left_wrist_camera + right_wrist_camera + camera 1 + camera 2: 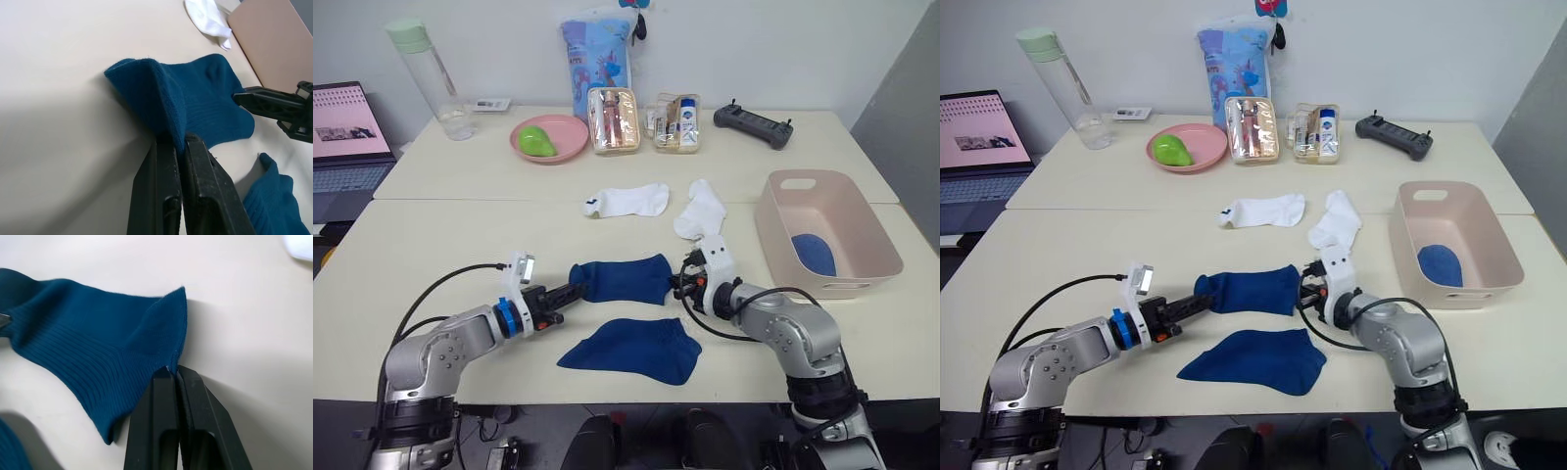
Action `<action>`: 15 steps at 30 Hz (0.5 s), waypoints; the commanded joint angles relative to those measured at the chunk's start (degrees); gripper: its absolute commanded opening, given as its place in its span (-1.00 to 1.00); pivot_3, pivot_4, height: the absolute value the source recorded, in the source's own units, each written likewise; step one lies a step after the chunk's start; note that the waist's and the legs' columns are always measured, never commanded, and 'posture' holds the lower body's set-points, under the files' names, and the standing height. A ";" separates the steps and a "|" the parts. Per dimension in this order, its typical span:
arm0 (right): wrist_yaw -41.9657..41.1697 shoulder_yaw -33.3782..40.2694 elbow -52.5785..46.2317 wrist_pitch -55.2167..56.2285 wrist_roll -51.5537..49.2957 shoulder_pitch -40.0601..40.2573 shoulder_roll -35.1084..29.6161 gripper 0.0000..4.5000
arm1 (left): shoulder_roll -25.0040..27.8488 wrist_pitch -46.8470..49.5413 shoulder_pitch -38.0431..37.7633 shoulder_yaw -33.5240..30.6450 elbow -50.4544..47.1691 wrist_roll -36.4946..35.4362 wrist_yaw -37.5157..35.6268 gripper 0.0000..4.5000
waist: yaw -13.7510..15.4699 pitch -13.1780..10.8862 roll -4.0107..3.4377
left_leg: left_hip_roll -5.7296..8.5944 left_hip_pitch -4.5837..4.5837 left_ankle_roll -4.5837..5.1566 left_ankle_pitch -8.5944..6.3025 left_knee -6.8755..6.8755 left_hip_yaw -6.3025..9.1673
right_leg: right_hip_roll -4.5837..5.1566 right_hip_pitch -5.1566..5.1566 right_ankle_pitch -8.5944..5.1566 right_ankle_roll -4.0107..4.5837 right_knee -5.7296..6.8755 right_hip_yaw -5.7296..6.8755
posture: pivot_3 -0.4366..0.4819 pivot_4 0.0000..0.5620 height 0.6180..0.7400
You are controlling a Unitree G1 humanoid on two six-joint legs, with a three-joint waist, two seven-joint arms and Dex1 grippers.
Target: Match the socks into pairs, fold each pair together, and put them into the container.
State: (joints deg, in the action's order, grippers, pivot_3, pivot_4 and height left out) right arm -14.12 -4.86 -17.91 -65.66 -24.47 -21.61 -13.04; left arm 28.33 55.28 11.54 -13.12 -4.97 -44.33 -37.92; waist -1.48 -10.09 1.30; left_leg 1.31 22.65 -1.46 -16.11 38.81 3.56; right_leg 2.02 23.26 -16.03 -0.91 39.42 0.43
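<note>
Head stereo pair: 2 views from above the near edge of the tabletop (pixel 450 215), facing forward and down. Both cover the same field, from the laptop (pixel 347 137) on the left to the tub (pixel 827 230) on the right, with slight horizontal offset. Left wrist view: very close, low over the tabletop, looking along its fingers (pixel 198 196) toward the blue sock (pixel 195 107). Right wrist view: equally close, facing the same sock from its opposite end. Both wrist views share that sock.
</note>
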 commanded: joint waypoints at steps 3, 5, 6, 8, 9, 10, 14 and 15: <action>-1.74 4.26 -1.59 -1.37 -1.20 -1.65 -3.41 -0.98 | -3.09 -2.90 1.81 0.96 -1.19 0.60 1.49 -1.00 | -0.04 0.00 0.00 | -0.01 0.00 0.01 0.00 0.00 -0.02 | 0.00 0.00 0.00 0.00 0.00 -0.01 | -0.05 -0.47 0.88; -2.38 4.52 -0.78 -2.37 -1.56 -2.44 -4.19 -0.98 | -3.50 -3.95 2.04 2.89 -0.56 2.78 2.24 -1.00 | -0.13 0.00 0.00 | -0.02 -0.01 0.01 0.00 0.00 -0.01 | -0.01 0.00 0.00 0.00 0.02 0.00 | -0.05 -0.47 0.88; -2.60 4.37 -0.58 -2.84 -1.71 -2.66 -4.38 -0.98 | -3.29 -4.51 2.04 3.92 -0.18 4.07 2.45 -1.00 | -0.24 0.00 0.00 | -0.02 -0.01 0.01 0.00 -0.01 -0.02 | -0.02 0.00 0.00 0.00 0.02 0.00 | -0.05 -0.47 0.88; -2.34 4.18 -0.83 -3.05 -1.60 -2.43 -4.26 -1.00 | -2.80 -5.08 1.79 4.15 0.82 4.83 1.92 -0.89 | -0.31 0.00 0.00 | -0.02 -0.03 0.01 0.00 -0.01 -0.03 | -0.04 0.00 0.00 0.00 0.04 -0.02 | -0.05 -0.47 0.88; -2.13 4.31 -0.98 -3.06 -1.63 -2.37 -4.02 -1.00 | -2.90 -4.95 1.79 3.49 1.09 4.27 1.58 -0.78 | -0.31 0.00 0.00 | -0.04 -0.03 0.01 0.00 -0.02 -0.03 | -0.05 0.00 0.00 0.00 0.04 -0.02 | -0.05 -0.47 0.88; -2.28 4.44 -1.98 -2.52 -1.56 -1.79 -4.51 -0.90 | -2.12 -5.78 1.40 2.76 0.78 4.65 1.31 -0.70 | -0.27 0.00 0.00 | -0.04 -0.02 0.01 0.00 -0.02 -0.02 | -0.05 0.01 0.00 0.00 0.04 -0.01 | -0.05 -0.47 0.88; -3.50 5.47 -5.51 -0.95 -1.88 0.09 -6.95 -0.37 | 1.71 -8.39 -0.55 0.85 -1.20 5.50 -0.86 -0.15 | -0.27 0.00 -0.01 | -0.04 -0.01 0.01 -0.01 -0.02 -0.02 | -0.05 0.01 0.00 0.00 0.02 -0.02 | -0.05 -0.47 0.88; -4.29 6.07 -6.67 -0.25 -2.17 0.44 -8.11 -0.23 | 3.98 -10.06 -1.23 0.43 -1.86 6.30 -2.52 -0.03 | -0.27 0.00 -0.01 | -0.04 -0.01 0.01 -0.01 -0.04 -0.01 | -0.04 0.01 0.00 0.00 0.01 -0.02 | -0.05 -0.47 0.88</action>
State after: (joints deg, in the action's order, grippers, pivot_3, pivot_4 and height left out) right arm -17.08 -0.98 -20.70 -67.76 -25.93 -21.12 -19.92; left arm 29.83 47.83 11.10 -10.72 -4.17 -38.87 -38.29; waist -1.75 -10.09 1.30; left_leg 1.27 22.64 -1.45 -16.12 38.77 3.55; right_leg 1.97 23.27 -16.03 -0.92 39.43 0.41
